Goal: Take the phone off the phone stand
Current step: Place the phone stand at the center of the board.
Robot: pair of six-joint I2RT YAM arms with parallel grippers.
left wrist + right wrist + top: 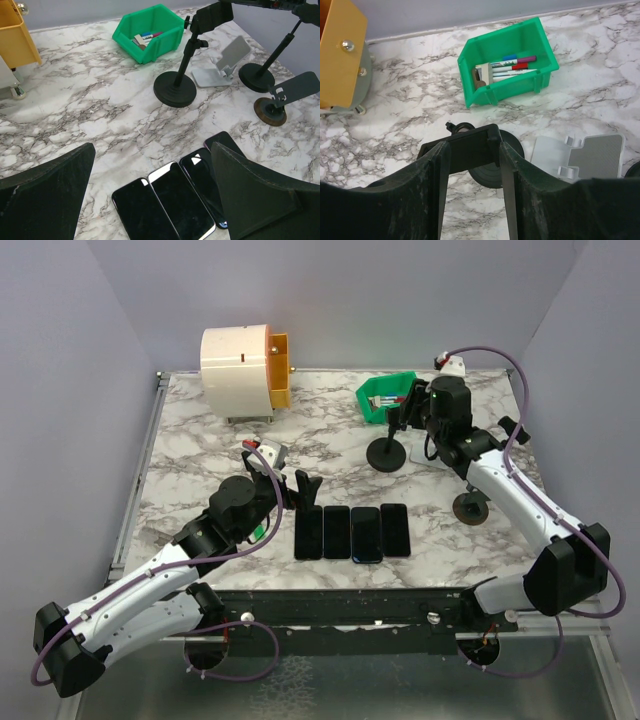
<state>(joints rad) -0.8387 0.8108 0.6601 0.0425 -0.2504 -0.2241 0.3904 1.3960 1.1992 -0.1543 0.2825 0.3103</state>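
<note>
Left end effector (152,150), jaws wide open, hovers above the near row of four phones (352,532) on the counter (200,460). Right end effector (473,144) brackets the empty holder atop the black phone stand (388,455); grip cannot be confirmed. Green bin (512,87) beyond.

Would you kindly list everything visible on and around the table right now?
Phones lying flat: four, black, row near front edge.
Phone on stand: none.
Pole stands: two, black, round bases, right half.
Folding stand: one, white, between the pole stands.
Small stand: one, grey on brown base, right side.
Bin: one, green, holding markers, back.
Drum-shaped device: one, white and orange, back left.
Table: one, marbled white.
Left hand: one, black, open, by the flat phones.
Right hand: one, black, straddling the empty phone holder; grip unclear.
</note>
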